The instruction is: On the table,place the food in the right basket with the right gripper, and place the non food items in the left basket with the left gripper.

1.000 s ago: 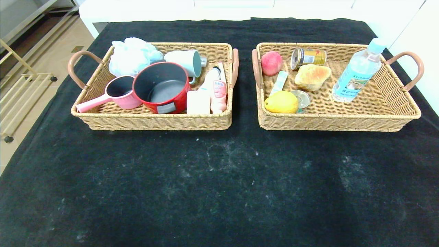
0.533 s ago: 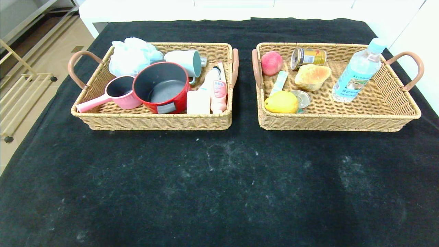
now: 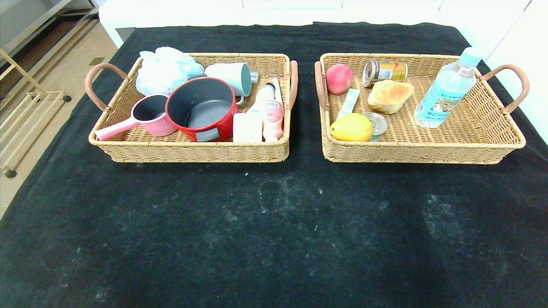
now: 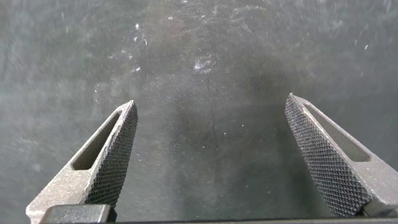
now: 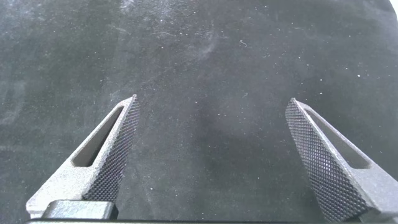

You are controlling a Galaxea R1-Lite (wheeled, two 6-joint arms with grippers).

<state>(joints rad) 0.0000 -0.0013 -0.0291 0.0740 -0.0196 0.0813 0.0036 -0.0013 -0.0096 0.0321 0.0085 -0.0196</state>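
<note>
The left basket (image 3: 188, 152) holds a red pot (image 3: 202, 109), a pink saucepan (image 3: 145, 115), a white puff (image 3: 165, 70), a teal-lined cup (image 3: 231, 77), a pink bottle (image 3: 269, 111) and a pale block (image 3: 247, 127). The right basket (image 3: 411, 152) holds a peach (image 3: 339, 78), a lemon (image 3: 351, 127), a bun (image 3: 389, 96), a can (image 3: 384, 71), a round tin (image 3: 376, 122), a thin packet (image 3: 348, 102) and a water bottle (image 3: 447, 90). Neither arm shows in the head view. My left gripper (image 4: 211, 112) and my right gripper (image 5: 212, 109) are open and empty over bare black cloth.
A black cloth (image 3: 274, 231) covers the table, and its front half has nothing on it. The table's left edge drops to a tiled floor with a metal rack (image 3: 25, 111). A white wall runs along the back.
</note>
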